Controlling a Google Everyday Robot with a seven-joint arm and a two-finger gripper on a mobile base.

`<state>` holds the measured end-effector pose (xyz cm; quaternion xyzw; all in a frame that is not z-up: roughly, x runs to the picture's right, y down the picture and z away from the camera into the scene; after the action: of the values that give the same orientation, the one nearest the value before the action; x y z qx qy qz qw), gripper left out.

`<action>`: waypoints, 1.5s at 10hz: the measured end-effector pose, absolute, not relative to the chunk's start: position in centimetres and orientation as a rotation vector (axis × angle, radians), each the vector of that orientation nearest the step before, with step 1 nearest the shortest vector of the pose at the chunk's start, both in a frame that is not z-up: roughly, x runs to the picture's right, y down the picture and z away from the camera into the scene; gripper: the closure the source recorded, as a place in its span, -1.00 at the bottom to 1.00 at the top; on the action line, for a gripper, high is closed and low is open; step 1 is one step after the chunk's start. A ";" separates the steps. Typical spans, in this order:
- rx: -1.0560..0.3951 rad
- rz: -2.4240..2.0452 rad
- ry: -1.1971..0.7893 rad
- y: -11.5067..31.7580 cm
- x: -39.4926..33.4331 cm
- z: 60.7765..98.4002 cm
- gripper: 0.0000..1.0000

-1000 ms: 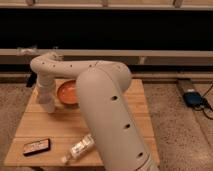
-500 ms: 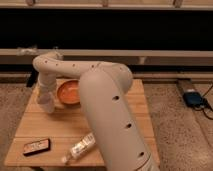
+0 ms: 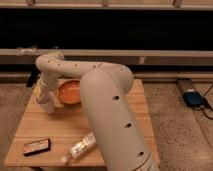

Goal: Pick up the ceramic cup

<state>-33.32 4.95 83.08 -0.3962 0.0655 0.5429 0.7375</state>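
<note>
The ceramic cup point(image 3: 46, 105) is small and white and stands on the left part of the wooden table point(image 3: 120, 125), just left of the shallow orange bowl point(image 3: 70, 92). My gripper point(image 3: 44, 95) is at the end of the white arm, which bends down from above onto the cup. The gripper sits right at the cup's top and hides its rim. Whether it touches the cup does not show.
A clear bottle with a white cap point(image 3: 80, 147) lies near the table's front edge. A black flat device point(image 3: 36, 146) lies at the front left. My large white arm point(image 3: 112, 115) covers the table's middle. A blue object with cables point(image 3: 192, 97) lies on the floor to the right.
The end of the arm has shifted very slightly at the cup. The cup, the bowl and the bottle stay where they were.
</note>
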 end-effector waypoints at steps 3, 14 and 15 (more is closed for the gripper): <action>-0.803 1.180 0.166 5.5 -33.3 83.4 -0.30; -0.640 1.194 0.234 5.6 -30.7 84.1 1.00; -0.646 1.195 0.234 5.4 -30.3 83.8 1.00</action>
<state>-30.30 5.38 83.79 -0.2981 0.1078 0.5512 0.7718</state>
